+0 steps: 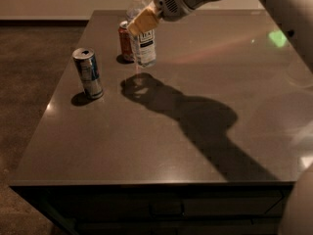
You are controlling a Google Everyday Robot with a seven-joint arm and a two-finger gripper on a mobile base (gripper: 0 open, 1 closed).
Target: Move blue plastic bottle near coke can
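Note:
The blue plastic bottle, clear with a white cap and a white label, stands upright near the back edge of the dark table. My gripper reaches in from the upper right. Its tan fingers are closed around the bottle's upper body. The coke can, short and red-orange, stands right behind and to the left of the bottle, partly hidden by it. The two look nearly touching. I cannot tell whether the bottle's base rests on the table or hangs just above it.
A slim blue-and-silver can stands near the table's left edge, in front of the coke can. The arm's shadow lies across the tabletop. Brown carpet floor lies to the left.

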